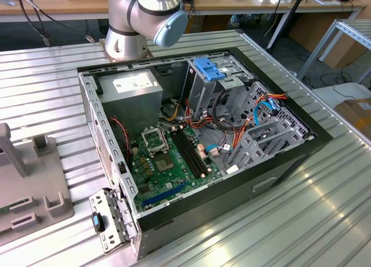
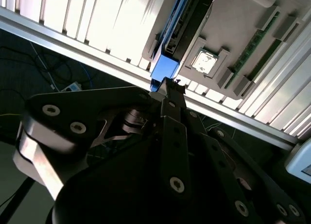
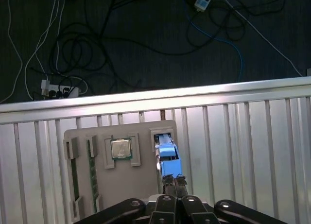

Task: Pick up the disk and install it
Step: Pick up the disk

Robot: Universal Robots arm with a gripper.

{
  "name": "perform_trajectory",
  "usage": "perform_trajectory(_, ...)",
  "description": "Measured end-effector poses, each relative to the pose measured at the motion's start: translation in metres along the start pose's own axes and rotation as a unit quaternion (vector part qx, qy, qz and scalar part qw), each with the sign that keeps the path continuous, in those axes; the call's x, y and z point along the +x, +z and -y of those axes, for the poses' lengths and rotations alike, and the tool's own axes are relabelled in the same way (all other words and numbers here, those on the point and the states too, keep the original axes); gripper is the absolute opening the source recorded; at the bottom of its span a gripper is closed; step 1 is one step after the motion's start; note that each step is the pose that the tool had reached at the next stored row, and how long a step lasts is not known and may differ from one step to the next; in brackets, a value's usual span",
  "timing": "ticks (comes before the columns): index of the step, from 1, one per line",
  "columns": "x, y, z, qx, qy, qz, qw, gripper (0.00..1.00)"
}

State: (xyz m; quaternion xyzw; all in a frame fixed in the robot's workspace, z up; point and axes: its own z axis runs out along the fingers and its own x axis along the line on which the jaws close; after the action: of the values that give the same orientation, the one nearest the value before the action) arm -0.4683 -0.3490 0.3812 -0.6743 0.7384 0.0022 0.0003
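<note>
Black fingers of the gripper (image 3: 174, 178) sit closest in both wrist views. The two fingers are close together, with just a thin line between them. I cannot tell if their tips pinch the blue edge of the disk (image 3: 168, 155), just touch it or are in the air above it.

The disk looks to stand on a thin edge in a slot of the grey tray (image 3: 141, 185). Its long side runs the same way as the ribs of the metal table (image 3: 243, 151). One end points to the table's edge rail (image 3: 146, 98). The other end points to the gripper. In the second wrist view its side looks dark, with a blue strip along it.

Just beside the disk, in the next pocket of the tray, lies a square chip (image 3: 120, 148). Past that, thin green cards (image 3: 91, 170) stand in slots.

In the exterior view the tray lies at the exterior view's left, near the open computer case (image 1: 290, 163). Behind the case stands the arm's base (image 1: 124, 44).
</note>
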Motion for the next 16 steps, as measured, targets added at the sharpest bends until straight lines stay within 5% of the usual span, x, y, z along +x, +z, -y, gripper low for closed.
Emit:
perform_trajectory(3,0.0000,0.0000,0.0000,0.0000,0.000,0.0000,1.0000,0.29)
perform_trajectory(6,0.0000,0.0000,0.0000,0.0000,0.000,0.0000,1.0000,0.36)
perform_trajectory(7,0.0000,0.0000,0.0000,0.0000,0.000,0.0000,1.0000,0.54)
perform_trajectory(11,0.0000,0.0000,0.0000,0.0000,0.000,0.0000,1.0000,0.66)
perform_trajectory(16,-0.0001,0.0011,0.0001,0.0000,0.000,0.0000,1.0000,0.66)
